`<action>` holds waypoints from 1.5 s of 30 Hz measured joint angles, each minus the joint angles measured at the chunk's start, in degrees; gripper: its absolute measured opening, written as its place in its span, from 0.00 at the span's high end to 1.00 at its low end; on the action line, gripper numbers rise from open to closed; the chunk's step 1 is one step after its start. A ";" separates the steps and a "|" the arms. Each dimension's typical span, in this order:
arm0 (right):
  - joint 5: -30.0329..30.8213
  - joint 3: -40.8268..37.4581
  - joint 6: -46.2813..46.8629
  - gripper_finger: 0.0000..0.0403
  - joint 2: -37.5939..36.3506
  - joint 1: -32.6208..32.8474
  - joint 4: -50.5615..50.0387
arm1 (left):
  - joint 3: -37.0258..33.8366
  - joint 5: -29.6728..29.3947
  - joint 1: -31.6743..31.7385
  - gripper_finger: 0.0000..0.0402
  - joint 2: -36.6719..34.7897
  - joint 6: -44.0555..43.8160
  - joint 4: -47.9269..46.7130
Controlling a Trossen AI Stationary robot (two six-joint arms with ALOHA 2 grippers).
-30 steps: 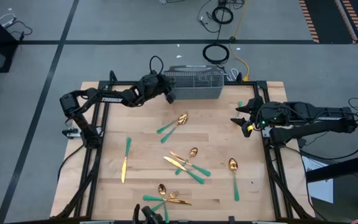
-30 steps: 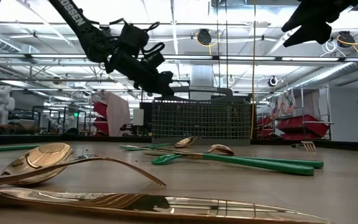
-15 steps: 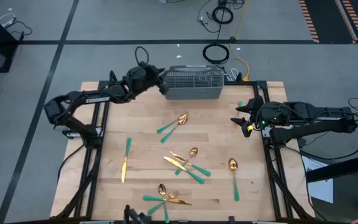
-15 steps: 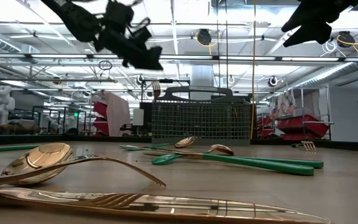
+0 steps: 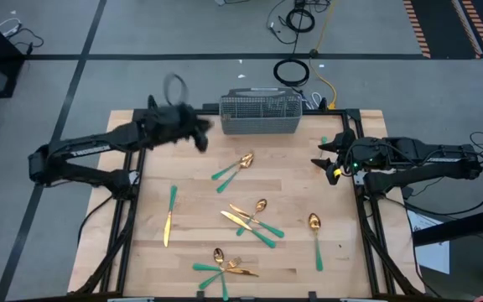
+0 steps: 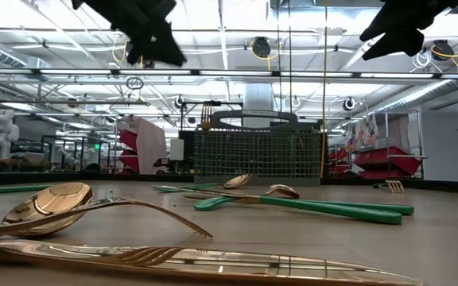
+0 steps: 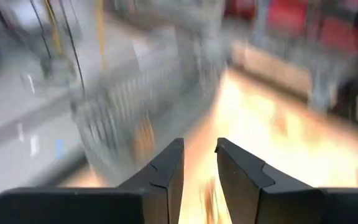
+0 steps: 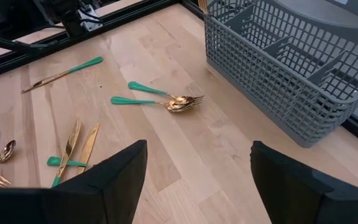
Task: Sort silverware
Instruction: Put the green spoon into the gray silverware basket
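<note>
The left gripper (image 5: 198, 134), fingers narrowly parted and empty, hangs just left of the wire caddy (image 5: 261, 114). The nearest silverware, a spoon and fork pair (image 5: 233, 171), lies diagonally just beyond it toward the table's middle. The right gripper (image 5: 325, 159) waits wide open.

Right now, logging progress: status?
Left gripper empty beside caddy. Right gripper open, waiting at table edge. Silverware scattered. Nothing blocking.

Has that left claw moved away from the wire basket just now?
Yes. The left gripper has swung away from the grey mesh caddy, back towards the table's left side.
</note>
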 joint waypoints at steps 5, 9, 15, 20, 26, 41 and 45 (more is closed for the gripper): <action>0.07 0.00 0.27 0.32 0.39 -0.02 0.01 | -0.02 1.70 -6.39 0.75 6.68 -5.33 -4.17; 0.07 0.00 0.41 0.32 0.94 -0.02 0.03 | -0.02 1.10 -8.83 0.75 13.87 -15.47 -1.94; 1.61 0.00 0.22 0.32 1.93 -0.02 0.01 | 3.63 3.41 -11.54 0.75 24.32 -19.40 -4.30; 1.66 0.00 0.21 0.32 2.55 -0.02 0.00 | 9.11 3.42 -11.93 0.75 30.13 -18.16 -5.77; 1.63 0.00 -0.22 0.32 2.68 -0.02 -0.04 | 13.55 3.71 -11.06 0.75 36.02 -16.43 -7.36; 1.47 0.00 -0.43 0.32 2.68 -0.02 -0.04 | 17.55 2.96 -9.10 0.75 46.01 -9.08 -11.12; 1.42 0.00 -0.35 0.32 2.68 -0.02 -0.04 | 17.55 3.83 -9.01 0.75 47.66 -8.38 -10.91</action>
